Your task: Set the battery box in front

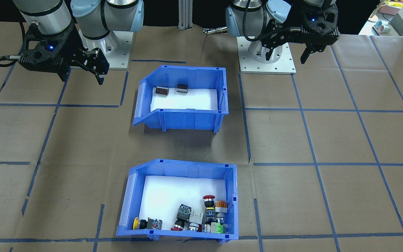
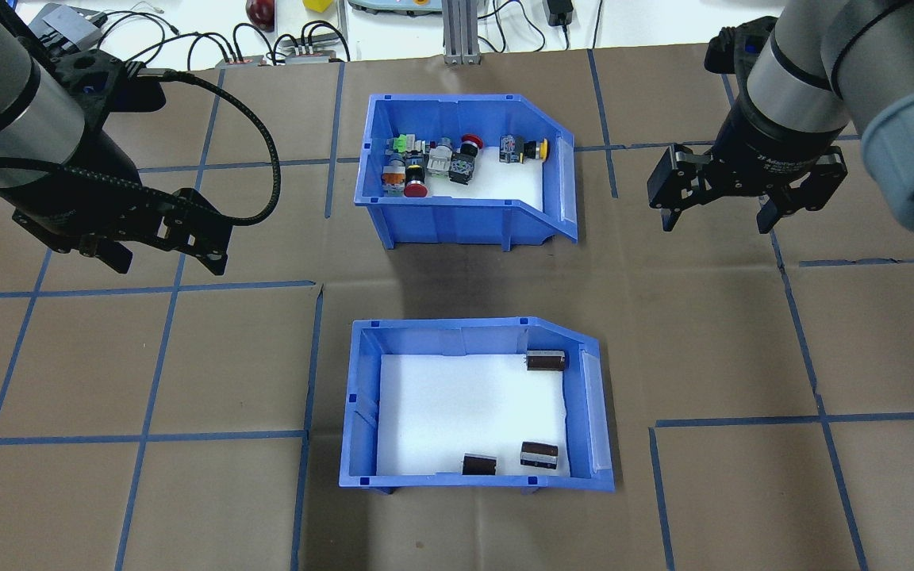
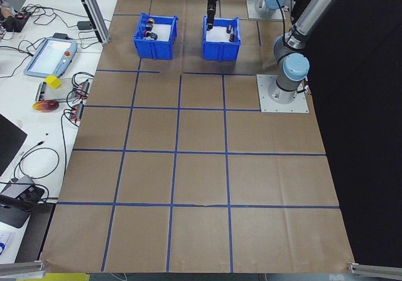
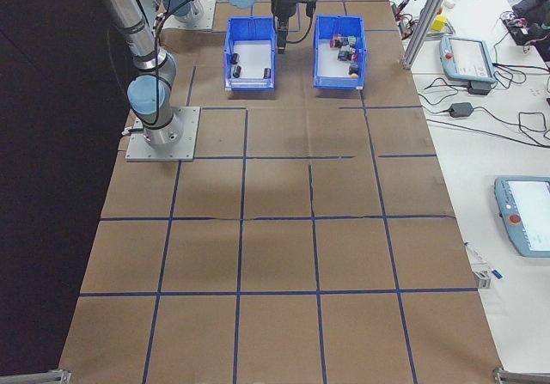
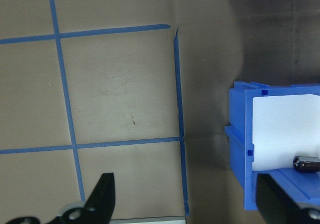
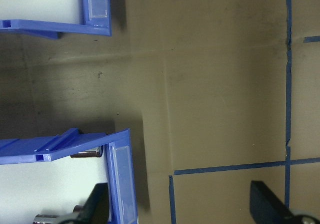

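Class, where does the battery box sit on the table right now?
In the overhead view, the battery box sits mid-table, nearer the robot than the button box.

Battery box [image 2: 362,412] sits flat on the table on my near side, upright, nothing of mine touching it.
Blue plastic bin, white liner, sloped-cut open side facing my right. Three dark cylinders [image 2: 545,361] lie inside: one at the far right corner, two against the near wall. It's the nearer of the two blue bins to me.
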Robot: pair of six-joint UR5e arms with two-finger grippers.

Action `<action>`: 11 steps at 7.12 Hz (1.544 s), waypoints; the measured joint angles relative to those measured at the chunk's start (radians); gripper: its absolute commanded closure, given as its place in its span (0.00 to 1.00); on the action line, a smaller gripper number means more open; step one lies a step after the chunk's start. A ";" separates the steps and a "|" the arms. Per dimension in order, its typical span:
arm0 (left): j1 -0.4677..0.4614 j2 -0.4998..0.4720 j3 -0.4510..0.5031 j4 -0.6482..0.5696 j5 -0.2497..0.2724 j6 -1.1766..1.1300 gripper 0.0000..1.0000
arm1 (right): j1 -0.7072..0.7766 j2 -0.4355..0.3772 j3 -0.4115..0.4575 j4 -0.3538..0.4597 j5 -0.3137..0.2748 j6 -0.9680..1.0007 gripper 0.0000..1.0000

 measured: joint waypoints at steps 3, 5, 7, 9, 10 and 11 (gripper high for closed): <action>0.000 -0.001 0.000 0.003 -0.003 -0.001 0.01 | 0.000 0.000 0.000 0.000 0.001 -0.002 0.00; 0.000 -0.002 0.000 0.003 -0.004 -0.003 0.01 | 0.000 0.001 -0.001 0.000 0.002 -0.001 0.00; 0.000 -0.002 -0.001 0.003 -0.002 -0.001 0.01 | 0.000 0.001 -0.006 0.001 0.004 -0.004 0.00; 0.000 -0.005 -0.001 0.008 -0.002 0.000 0.01 | 0.001 0.009 -0.009 0.000 0.006 -0.034 0.00; 0.000 -0.007 0.000 0.011 -0.005 -0.007 0.01 | 0.002 0.036 -0.024 0.000 0.007 -0.068 0.00; 0.000 -0.006 0.002 0.012 -0.011 -0.031 0.01 | 0.004 0.075 -0.057 0.002 0.010 -0.105 0.00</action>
